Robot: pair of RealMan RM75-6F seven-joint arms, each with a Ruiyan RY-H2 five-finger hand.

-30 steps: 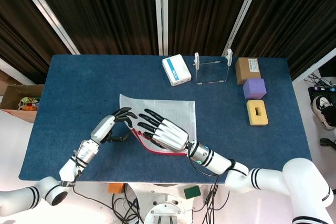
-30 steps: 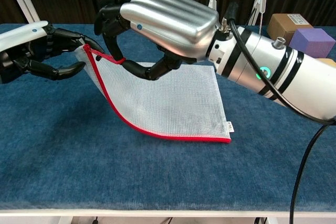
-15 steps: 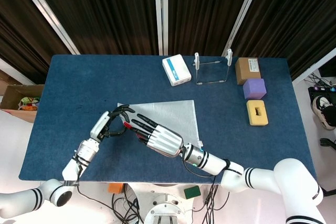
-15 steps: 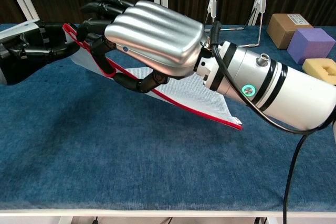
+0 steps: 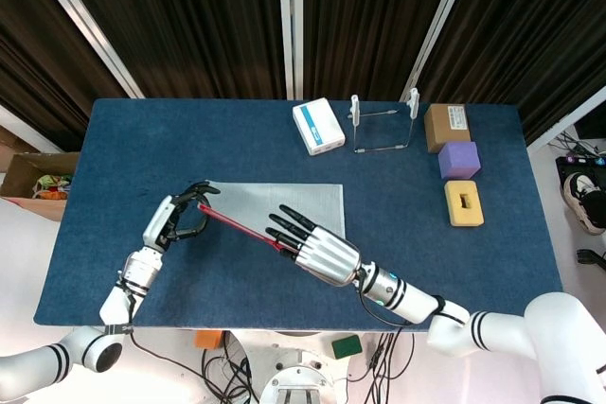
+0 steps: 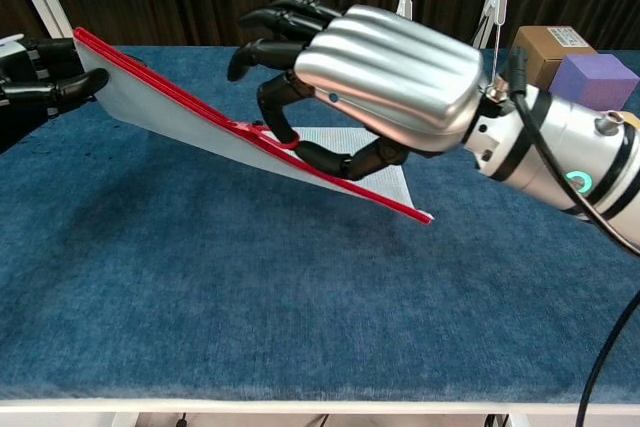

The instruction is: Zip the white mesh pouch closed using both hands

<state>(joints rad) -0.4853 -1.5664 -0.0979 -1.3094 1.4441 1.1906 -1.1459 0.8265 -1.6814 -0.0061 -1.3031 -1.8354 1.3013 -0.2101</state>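
My left hand [image 5: 178, 219] pinches the left corner of the one white mesh pouch [image 5: 284, 200], holding that end raised above the blue table [image 5: 142, 139]. The pouch slopes down to the right, its red zipper edge [image 6: 180, 99] facing me. My right hand [image 5: 322, 251] sits midway along that edge, thumb and a finger pinching the red zipper pull [image 6: 268, 134] while the rest spread. Behind lie one white box [image 5: 318, 126], one wire stand [image 5: 383, 122], one brown box [image 5: 447, 126], one purple block [image 5: 459, 159], one yellow block [image 5: 464, 202].
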